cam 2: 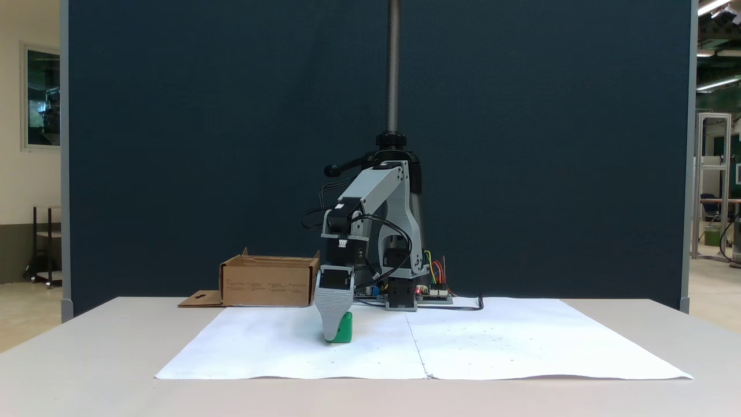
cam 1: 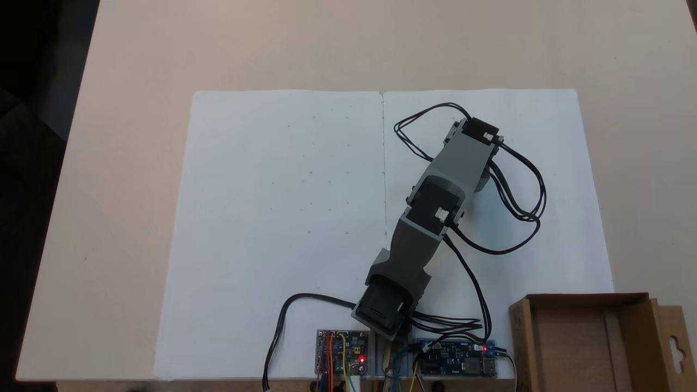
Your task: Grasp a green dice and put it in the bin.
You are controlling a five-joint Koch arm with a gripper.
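Note:
The green dice [cam 2: 346,329] rests on the white paper, partly covered by a grey finger [cam 2: 332,315] of my gripper [cam 2: 334,333], which points straight down onto it. One jaw stands in front of the other, so I cannot tell whether they are closed on the dice. From above, the grey arm [cam 1: 435,201] reaches out over the right sheet and covers its own gripper. The bin [cam 1: 585,299], a brown cardboard box with a hang-hole flap, stands at the lower right in a fixed view and, as the bin [cam 2: 269,284], left of the arm base in another.
Two white paper sheets [cam 1: 283,218] cover the tan table [cam 1: 109,163]. Circuit boards [cam 1: 342,352] with lit red LEDs and looping black cables [cam 1: 517,212] sit around the arm base. A metal pole [cam 2: 393,63] rises behind the base before a dark blue screen.

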